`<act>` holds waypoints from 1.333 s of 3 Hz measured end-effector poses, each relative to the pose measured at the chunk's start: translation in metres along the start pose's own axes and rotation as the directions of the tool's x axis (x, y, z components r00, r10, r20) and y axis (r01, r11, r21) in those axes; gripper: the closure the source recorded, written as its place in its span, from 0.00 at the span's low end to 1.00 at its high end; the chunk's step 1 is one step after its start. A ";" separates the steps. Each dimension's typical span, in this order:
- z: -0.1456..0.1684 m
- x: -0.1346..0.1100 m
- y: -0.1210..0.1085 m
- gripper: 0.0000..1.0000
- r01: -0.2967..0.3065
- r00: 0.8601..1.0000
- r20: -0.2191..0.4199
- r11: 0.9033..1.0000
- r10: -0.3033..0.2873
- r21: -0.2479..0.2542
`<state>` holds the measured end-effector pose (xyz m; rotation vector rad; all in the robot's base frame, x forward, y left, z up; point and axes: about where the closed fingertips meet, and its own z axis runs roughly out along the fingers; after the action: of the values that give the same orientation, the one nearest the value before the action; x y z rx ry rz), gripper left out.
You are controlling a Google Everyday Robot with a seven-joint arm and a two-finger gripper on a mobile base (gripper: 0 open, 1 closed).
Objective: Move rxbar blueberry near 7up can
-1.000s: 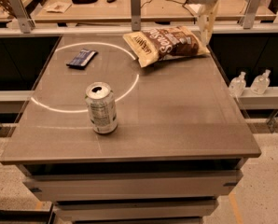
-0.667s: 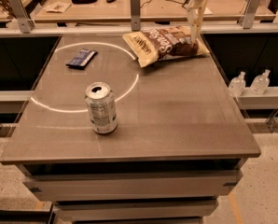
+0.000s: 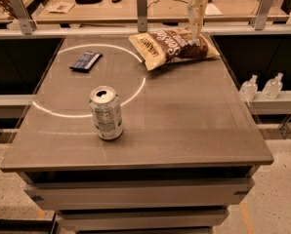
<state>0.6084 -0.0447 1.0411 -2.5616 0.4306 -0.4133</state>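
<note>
The rxbar blueberry (image 3: 85,60), a small flat dark blue wrapper, lies at the far left of the table inside a bright ring of light. The 7up can (image 3: 106,112) stands upright at the front middle-left, its opened top showing. The bar is well apart from the can, further back and to the left. My gripper (image 3: 198,34) hangs down from the top of the view just right of the middle of the table. It is just over the back of the chip bag, far from both the bar and the can, and holds nothing that I can see.
A large brown-and-tan chip bag (image 3: 175,45) lies at the back of the grey table (image 3: 184,130). Two small clear bottles (image 3: 248,87) stand on a ledge to the right. A cluttered workbench (image 3: 87,6) runs behind a rail with metal posts.
My gripper has moved a little to the left above the chip bag. The bar, the can and the bag have not moved.
</note>
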 end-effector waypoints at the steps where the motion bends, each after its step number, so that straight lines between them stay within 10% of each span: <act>1: 0.012 0.001 -0.020 0.00 0.047 0.999 -0.007 0.999 -0.047 -0.025; 4: 0.061 0.011 -0.064 0.00 0.150 0.986 -0.071 0.989 -0.149 -0.002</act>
<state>0.6554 0.0299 1.0265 -2.5916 0.2627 -0.5592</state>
